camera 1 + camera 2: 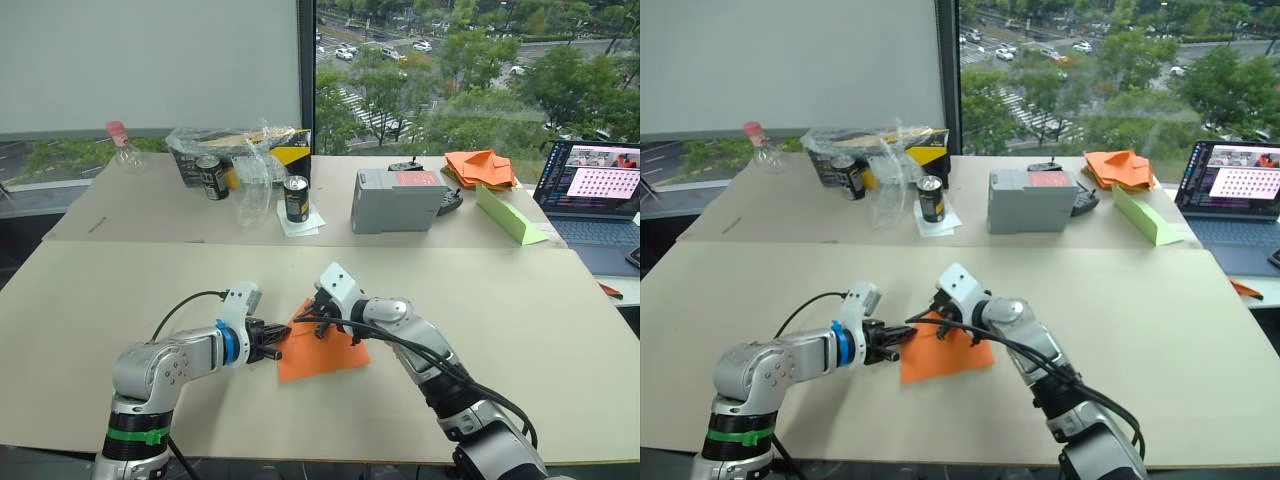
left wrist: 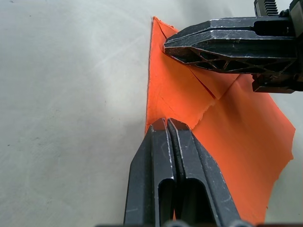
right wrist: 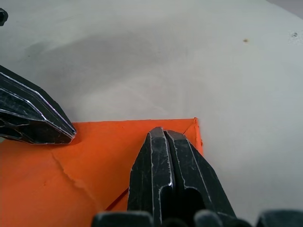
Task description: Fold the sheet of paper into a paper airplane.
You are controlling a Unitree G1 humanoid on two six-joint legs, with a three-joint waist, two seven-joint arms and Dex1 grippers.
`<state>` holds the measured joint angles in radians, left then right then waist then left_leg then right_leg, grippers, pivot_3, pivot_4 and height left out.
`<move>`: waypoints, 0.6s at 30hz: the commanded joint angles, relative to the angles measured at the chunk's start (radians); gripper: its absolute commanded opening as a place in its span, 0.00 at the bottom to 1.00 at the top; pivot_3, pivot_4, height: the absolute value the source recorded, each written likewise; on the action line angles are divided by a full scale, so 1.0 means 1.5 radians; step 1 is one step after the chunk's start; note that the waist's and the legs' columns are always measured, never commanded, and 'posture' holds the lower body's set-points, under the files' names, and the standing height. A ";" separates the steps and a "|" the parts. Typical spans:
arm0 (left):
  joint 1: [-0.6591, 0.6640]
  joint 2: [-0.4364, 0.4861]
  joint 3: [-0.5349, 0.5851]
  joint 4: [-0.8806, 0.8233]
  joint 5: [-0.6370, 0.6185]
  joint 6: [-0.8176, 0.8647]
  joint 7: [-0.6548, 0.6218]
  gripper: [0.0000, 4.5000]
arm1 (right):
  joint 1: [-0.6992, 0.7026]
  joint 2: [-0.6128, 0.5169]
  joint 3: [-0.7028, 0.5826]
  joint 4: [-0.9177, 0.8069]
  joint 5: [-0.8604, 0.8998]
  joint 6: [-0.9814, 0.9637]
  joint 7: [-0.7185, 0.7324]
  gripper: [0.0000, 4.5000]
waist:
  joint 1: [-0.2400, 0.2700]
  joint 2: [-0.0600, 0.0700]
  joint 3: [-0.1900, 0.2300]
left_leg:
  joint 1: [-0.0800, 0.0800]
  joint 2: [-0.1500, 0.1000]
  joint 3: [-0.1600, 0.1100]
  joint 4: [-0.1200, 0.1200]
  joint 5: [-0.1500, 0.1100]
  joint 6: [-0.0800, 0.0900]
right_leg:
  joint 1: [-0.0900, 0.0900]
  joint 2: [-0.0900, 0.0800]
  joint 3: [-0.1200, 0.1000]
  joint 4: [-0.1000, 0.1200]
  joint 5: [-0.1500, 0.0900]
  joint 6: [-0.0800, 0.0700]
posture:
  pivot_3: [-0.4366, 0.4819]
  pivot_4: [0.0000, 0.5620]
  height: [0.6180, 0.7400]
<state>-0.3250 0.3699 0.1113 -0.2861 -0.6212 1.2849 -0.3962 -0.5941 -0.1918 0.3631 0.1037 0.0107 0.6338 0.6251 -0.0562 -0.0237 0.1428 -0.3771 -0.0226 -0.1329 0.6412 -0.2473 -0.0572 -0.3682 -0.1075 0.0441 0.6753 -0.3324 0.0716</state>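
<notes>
Orange paper (image 1: 325, 352) flat on the near table (image 1: 120, 290), partly folded, a torn crease across it. Left gripper (image 1: 277, 341) at its left edge, fingers (image 2: 166, 156) pressed together, tips resting on the sheet. Right gripper (image 1: 322, 318) at the far corner, fingers (image 3: 165, 161) likewise closed, pressing down on the paper. Beyond, on the far table: cans (image 1: 296, 198), grey box (image 1: 397, 199), orange paper heap (image 1: 481, 167), green wedge (image 1: 509, 216), laptop (image 1: 596, 193).
</notes>
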 commanded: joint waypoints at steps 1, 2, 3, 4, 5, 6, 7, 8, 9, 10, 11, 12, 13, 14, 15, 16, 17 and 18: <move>0.004 -0.001 -0.016 0.017 0.010 0.007 0.011 0.02 | 0.032 -0.021 0.000 0.001 -0.005 0.016 0.001 0.00 | 0.004 0.000 0.000 | 0.000 0.000 0.000 0.000 0.000 0.000 | 0.000 0.000 0.000 0.000 0.000 0.000 | 0.48 0.27 1.00; 0.004 -0.001 -0.016 0.017 0.010 0.007 0.011 0.02 | 0.038 -0.026 -0.004 -0.003 -0.004 0.017 0.001 0.00 | 0.006 0.000 0.000 | 0.000 0.000 0.000 0.000 0.000 0.000 | 0.000 0.000 0.000 0.000 0.000 0.000 | 0.48 0.27 1.00; 0.004 -0.001 -0.016 0.017 0.010 0.007 0.012 0.02 | 0.043 -0.031 -0.006 -0.008 -0.003 0.019 0.001 0.00 | 0.007 0.000 0.000 | 0.000 0.000 0.000 0.000 0.000 0.000 | 0.000 0.000 0.000 -0.001 0.000 0.000 | 0.48 0.27 1.00; 0.003 -0.001 -0.016 0.018 0.009 0.007 0.011 0.02 | 0.048 -0.035 -0.010 -0.013 -0.002 0.022 0.001 0.00 | 0.008 0.000 0.000 | 0.000 0.000 0.000 0.000 0.000 0.000 | 0.001 0.000 0.000 -0.001 0.000 0.000 | 0.48 0.27 1.00; 0.002 0.000 -0.017 0.019 0.009 0.007 0.010 0.02 | 0.052 -0.039 -0.012 -0.017 0.000 0.025 0.002 0.00 | 0.009 0.000 0.000 | 0.000 0.000 0.000 0.000 0.000 0.000 | 0.001 0.000 0.000 -0.001 0.000 0.000 | 0.48 0.27 1.00; 0.002 0.001 -0.017 0.020 0.009 0.007 0.010 0.02 | 0.055 -0.042 -0.015 -0.021 0.001 0.027 0.002 0.00 | 0.009 0.000 0.000 | 0.000 0.000 0.000 0.000 0.000 0.000 | 0.001 0.000 0.000 -0.001 0.000 0.000 | 0.48 0.27 1.00; 0.001 0.001 -0.017 0.021 0.009 0.007 0.009 0.02 | 0.059 -0.046 -0.019 -0.025 0.003 0.031 0.002 0.00 | 0.009 0.000 0.000 | 0.000 0.000 0.000 0.000 0.000 0.000 | 0.001 0.000 0.000 -0.002 0.000 0.000 | 0.48 0.27 1.00; 0.001 0.001 -0.017 0.022 0.009 0.007 0.009 0.02 | 0.061 -0.049 -0.021 -0.028 0.005 0.033 0.001 0.00 | 0.009 0.000 0.000 | 0.000 0.000 0.000 0.000 0.000 0.000 | 0.001 0.000 0.000 -0.002 0.000 0.000 | 0.48 0.27 1.00; 0.000 0.002 -0.018 0.022 0.009 0.007 0.009 0.02 | 0.064 -0.052 -0.025 -0.032 0.007 0.036 0.001 0.00 | 0.009 0.000 0.000 | 0.000 0.000 0.000 0.000 0.000 0.000 | 0.001 0.000 0.000 -0.002 0.000 0.000 | 0.48 0.27 1.00; 0.000 0.002 -0.018 0.022 0.009 0.007 0.008 0.02 | 0.067 -0.056 -0.028 -0.036 0.009 0.039 0.001 0.00 | 0.010 0.000 0.000 | 0.000 0.000 0.000 0.000 0.000 0.000 | 0.001 0.000 0.000 -0.002 0.000 0.000 | 0.48 0.27 1.00; -0.001 0.002 -0.019 0.023 0.009 0.007 0.008 0.02 | 0.070 -0.059 -0.032 -0.041 0.012 0.045 0.001 0.00 | 0.010 0.000 0.000 | 0.000 0.000 0.000 0.000 0.000 0.000 | 0.001 0.000 0.000 -0.002 0.000 0.000 | 0.48 0.27 1.00; -0.002 0.002 -0.019 0.024 0.009 0.006 0.008 0.02 | 0.073 -0.062 -0.035 -0.046 0.014 0.050 0.001 0.00 | 0.011 0.000 0.000 | 0.000 0.000 0.000 0.000 0.000 0.000 | 0.001 0.000 0.000 -0.002 0.000 0.000 | 0.48 0.27 1.00; -0.004 0.003 -0.019 0.027 0.009 0.006 0.007 0.02 | 0.076 -0.066 -0.035 -0.050 0.014 0.052 0.002 0.00 | 0.011 0.000 0.000 | 0.000 0.000 0.000 0.000 0.000 0.000 | 0.001 0.000 0.000 -0.002 0.000 0.000 | 0.48 0.27 1.00; -0.006 0.004 -0.019 0.029 0.009 0.005 0.006 0.02 | 0.080 -0.070 -0.033 -0.055 0.015 0.053 0.004 0.00 | 0.011 0.000 0.000 | 0.000 0.000 0.000 0.000 0.000 0.000 | 0.001 0.000 0.000 -0.002 0.000 0.000 | 0.48 0.27 1.00; -0.008 0.004 -0.019 0.031 0.010 0.005 0.006 0.02 | 0.084 -0.075 -0.031 -0.061 0.015 0.055 0.007 0.00 | 0.011 0.000 0.000 | 0.000 0.000 0.000 0.000 0.000 0.000 | 0.001 0.000 0.000 -0.002 0.000 0.000 | 0.48 0.27 1.00; -0.010 0.005 -0.019 0.033 0.009 0.005 0.006 0.02 | 0.089 -0.079 -0.029 -0.065 0.016 0.056 0.008 0.00 | 0.011 0.000 0.000 | 0.000 0.000 0.000 0.000 0.000 0.000 | 0.001 0.000 0.000 -0.002 0.000 0.000 | 0.48 0.27 1.00; -0.011 0.006 -0.021 0.034 0.010 0.003 0.005 0.02 | 0.095 -0.085 -0.028 -0.072 0.016 0.058 0.010 0.00 | 0.011 0.000 0.000 | 0.000 0.000 0.000 0.000 0.000 0.000 | 0.002 0.000 0.000 -0.002 0.000 0.000 | 0.48 0.27 1.00; -0.012 0.007 -0.023 0.035 0.011 0.003 0.004 0.02 | 0.100 -0.089 -0.027 -0.076 0.017 0.059 0.010 0.00 | 0.012 0.000 0.000 | 0.000 0.000 0.000 0.000 0.000 0.000 | 0.002 0.000 0.000 -0.002 0.000 0.000 | 0.48 0.27 1.00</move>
<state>-0.3486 0.3679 0.0922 -0.2565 -0.6246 1.2833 -0.4016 -0.4838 -0.3006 0.3108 -0.0334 0.0436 0.6681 0.6352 -0.0386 -0.0239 0.1421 -0.3768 -0.0229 -0.1329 0.6412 -0.2473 -0.0572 -0.3658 -0.1077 0.0437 0.6718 -0.3324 0.0716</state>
